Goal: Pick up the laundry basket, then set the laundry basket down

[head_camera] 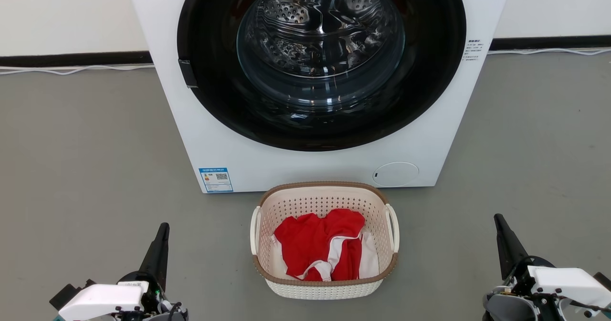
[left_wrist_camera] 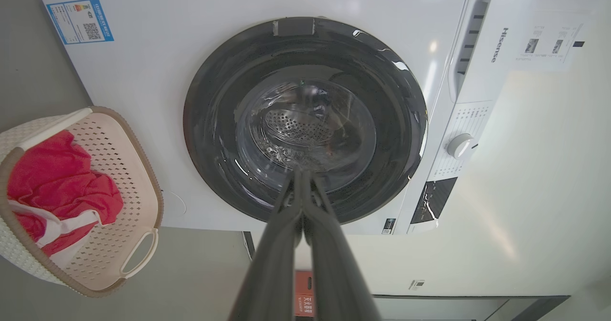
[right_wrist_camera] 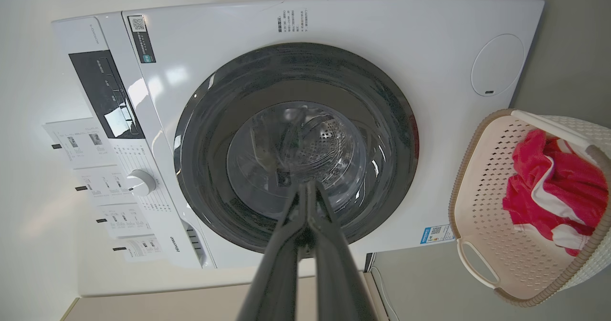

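Observation:
The laundry basket [head_camera: 324,197] is cream-white and perforated, with a brown rim and white loop handles. It stands on the grey floor just in front of the washing machine and holds a red and white garment [head_camera: 320,244]. The same basket [left_wrist_camera: 114,168] sits at the left of the left wrist view and the basket [right_wrist_camera: 482,187] at the right of the right wrist view. My left gripper [head_camera: 163,228] is shut and empty at the lower left, well apart from the basket. My right gripper [head_camera: 497,218] is shut and empty at the lower right. Their closed fingertips [left_wrist_camera: 300,173] [right_wrist_camera: 309,183] point at the machine door.
A white front-loading washing machine [head_camera: 215,135] with a dark round glass door [head_camera: 320,58] stands behind the basket. A white cable [head_camera: 76,69] runs along the wall's black skirting. Grey floor [head_camera: 86,159] spreads on both sides of the machine and basket.

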